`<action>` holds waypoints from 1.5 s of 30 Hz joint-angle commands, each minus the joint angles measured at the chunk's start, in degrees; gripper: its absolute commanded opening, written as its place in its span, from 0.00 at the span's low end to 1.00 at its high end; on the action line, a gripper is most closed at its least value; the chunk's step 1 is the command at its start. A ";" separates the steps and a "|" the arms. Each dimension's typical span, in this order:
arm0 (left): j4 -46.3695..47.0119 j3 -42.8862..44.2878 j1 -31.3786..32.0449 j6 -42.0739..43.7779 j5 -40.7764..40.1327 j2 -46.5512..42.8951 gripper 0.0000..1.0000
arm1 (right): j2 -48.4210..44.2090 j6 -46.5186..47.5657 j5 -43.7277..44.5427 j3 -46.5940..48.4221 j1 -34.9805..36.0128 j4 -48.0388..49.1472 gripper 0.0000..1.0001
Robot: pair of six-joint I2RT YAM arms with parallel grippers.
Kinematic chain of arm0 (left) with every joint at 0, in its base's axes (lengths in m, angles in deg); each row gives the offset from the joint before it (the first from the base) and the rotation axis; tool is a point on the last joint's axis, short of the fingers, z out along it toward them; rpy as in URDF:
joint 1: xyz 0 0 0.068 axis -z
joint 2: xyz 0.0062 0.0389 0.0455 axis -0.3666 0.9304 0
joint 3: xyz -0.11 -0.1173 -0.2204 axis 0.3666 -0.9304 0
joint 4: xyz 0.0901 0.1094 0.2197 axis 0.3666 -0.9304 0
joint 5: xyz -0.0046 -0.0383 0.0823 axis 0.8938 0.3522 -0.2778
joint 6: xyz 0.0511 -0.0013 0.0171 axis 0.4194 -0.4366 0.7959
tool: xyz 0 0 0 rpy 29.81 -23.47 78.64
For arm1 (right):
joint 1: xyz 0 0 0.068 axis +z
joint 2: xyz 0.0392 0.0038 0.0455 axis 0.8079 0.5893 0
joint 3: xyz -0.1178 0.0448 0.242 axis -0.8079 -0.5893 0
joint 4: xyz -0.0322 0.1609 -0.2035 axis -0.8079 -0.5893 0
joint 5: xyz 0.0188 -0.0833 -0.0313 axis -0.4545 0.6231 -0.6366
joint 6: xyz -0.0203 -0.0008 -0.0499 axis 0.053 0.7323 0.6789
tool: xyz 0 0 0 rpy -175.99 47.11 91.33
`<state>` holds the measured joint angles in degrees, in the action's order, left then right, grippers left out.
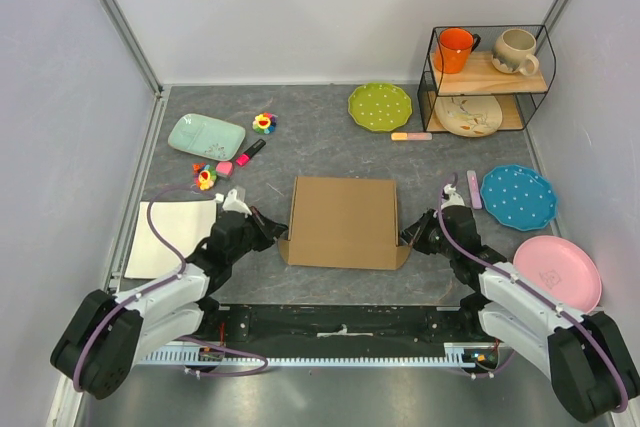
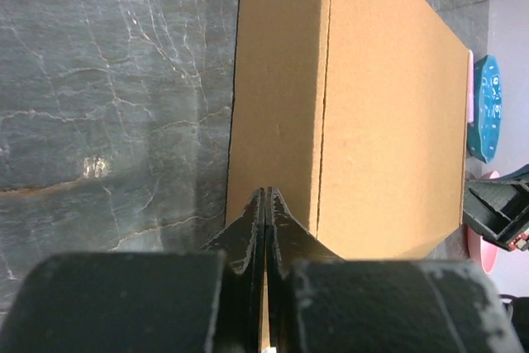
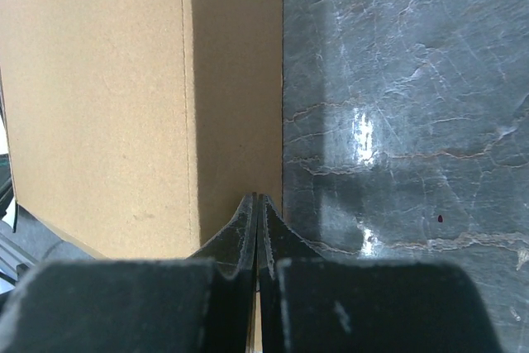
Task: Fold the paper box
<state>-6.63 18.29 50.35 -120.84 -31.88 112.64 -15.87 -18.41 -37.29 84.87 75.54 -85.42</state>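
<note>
The grey stone-patterned table (image 1: 330, 147) carries the paper box (image 1: 342, 219) at its middle, lying flat between the two arms with its lid panel down and a side wall standing along each edge. It already looks close to a shut, shallow box. The corrugated card should be light and stiff across its panels but willing to bend only along the scored creases. It would likely slide on the smooth top if pushed from one side, and crush if squeezed mid-panel, so the small flaps jutting at the near corners look like the sensible holds. A white flat board (image 1: 170, 237) lies well to the left, apart from the box. The left gripper (image 1: 272, 237) sits at the box's near left corner. In its wrist view the fingers (image 2: 248, 233) are pressed together, a thin tan sliver between them suggesting they pinch a corner flap. The right gripper (image 1: 412, 237) mirrors this at the near right corner, its fingers (image 3: 277, 237) likewise closed on what seems a sliver of card.
</note>
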 commanded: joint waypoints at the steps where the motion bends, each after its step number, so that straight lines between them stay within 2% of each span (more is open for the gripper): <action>1: 3.04 -2.27 -0.01 -2.35 3.62 -2.78 0.02 | 0.52 0.28 0.80 1.70 0.32 1.97 0.00; 8: 1.28 -3.94 0.34 -2.27 3.80 -8.32 0.02 | 1.05 0.46 0.71 2.14 0.32 2.32 0.00; 26: 3.92 -5.00 0.87 -2.53 7.76 -8.33 0.02 | 2.90 2.83 -0.61 6.62 0.32 1.26 0.00; 36: 2.52 -1.84 0.95 -1.12 15.04 -12.90 0.02 | -3.08 3.53 -3.77 11.35 0.41 -6.10 0.00; 45: -3.89 4.57 0.95 -0.33 16.19 -18.52 0.02 | -6.25 2.92 -4.30 18.82 0.41 -12.70 0.00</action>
<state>-11.66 16.49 50.57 -121.51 -21.91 96.64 -21.10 -13.91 -34.45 98.01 74.82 -97.61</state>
